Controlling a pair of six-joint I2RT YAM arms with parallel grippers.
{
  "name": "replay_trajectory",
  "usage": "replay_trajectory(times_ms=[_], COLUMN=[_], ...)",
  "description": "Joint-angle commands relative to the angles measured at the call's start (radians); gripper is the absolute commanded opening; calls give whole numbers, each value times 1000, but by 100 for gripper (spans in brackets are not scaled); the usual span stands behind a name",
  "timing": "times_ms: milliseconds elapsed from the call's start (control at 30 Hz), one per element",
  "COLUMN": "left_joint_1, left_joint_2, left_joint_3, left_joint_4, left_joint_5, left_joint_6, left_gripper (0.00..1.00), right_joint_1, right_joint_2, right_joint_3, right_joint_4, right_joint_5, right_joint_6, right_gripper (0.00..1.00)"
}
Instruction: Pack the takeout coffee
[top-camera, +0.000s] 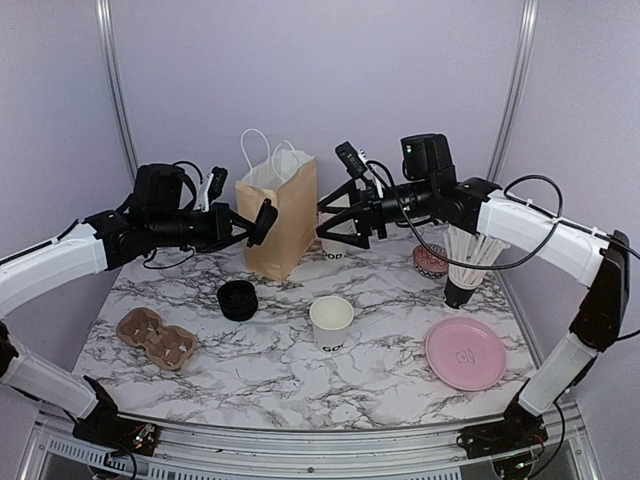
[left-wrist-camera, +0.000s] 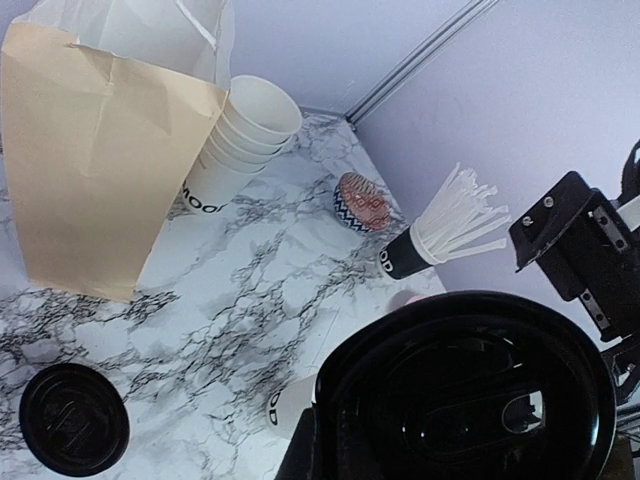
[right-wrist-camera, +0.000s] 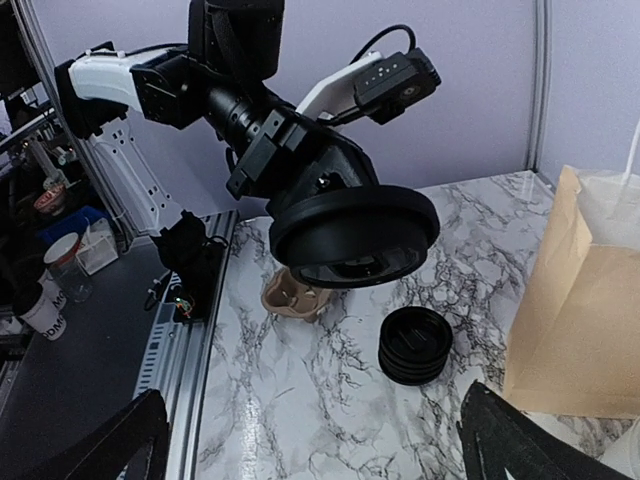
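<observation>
The takeout coffee cup (top-camera: 332, 322), white paper with dark lettering, stands open-topped at the table's middle; its side (left-wrist-camera: 290, 405) shows under the lid in the left wrist view. My left gripper (top-camera: 258, 224) is shut on a single black lid (top-camera: 266, 221) in the air beside the bag. That lid (left-wrist-camera: 470, 390) covers the lower right of the left wrist view and hangs facing the right wrist camera (right-wrist-camera: 355, 235). My right gripper (top-camera: 328, 222) is open and empty a little to the lid's right, its fingers (right-wrist-camera: 530, 440) spread wide.
A brown paper bag (top-camera: 278, 215) stands at the back. A stack of black lids (top-camera: 237, 299) and a cup carrier (top-camera: 155, 337) lie left. A stack of lidless cups (left-wrist-camera: 245, 130), a patterned bowl (top-camera: 430, 260), stirrers (top-camera: 465, 265) and a pink plate (top-camera: 465, 353) sit right.
</observation>
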Motion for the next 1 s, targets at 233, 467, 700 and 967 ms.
replay_trajectory(times_ms=[233, 467, 700, 967], left_joint_1=[-76, -99, -122, -123], left_joint_2=[-8, 8, 43, 53], left_joint_3=[-109, -98, -57, -47], left_joint_4=[514, 520, 526, 526], left_joint_5=[39, 36, 61, 50], left_joint_6=[-240, -258, -253, -259], left_gripper=[0, 0, 0, 0], right_joint_1=[65, 84, 95, 95], right_joint_2=[101, 122, 156, 159], right_joint_3=[112, 131, 164, 164], right_joint_4=[214, 231, 216, 210], right_joint_5=[-97, -50, -8, 6], right_joint_6=[248, 252, 270, 265], right_gripper=[99, 99, 99, 91])
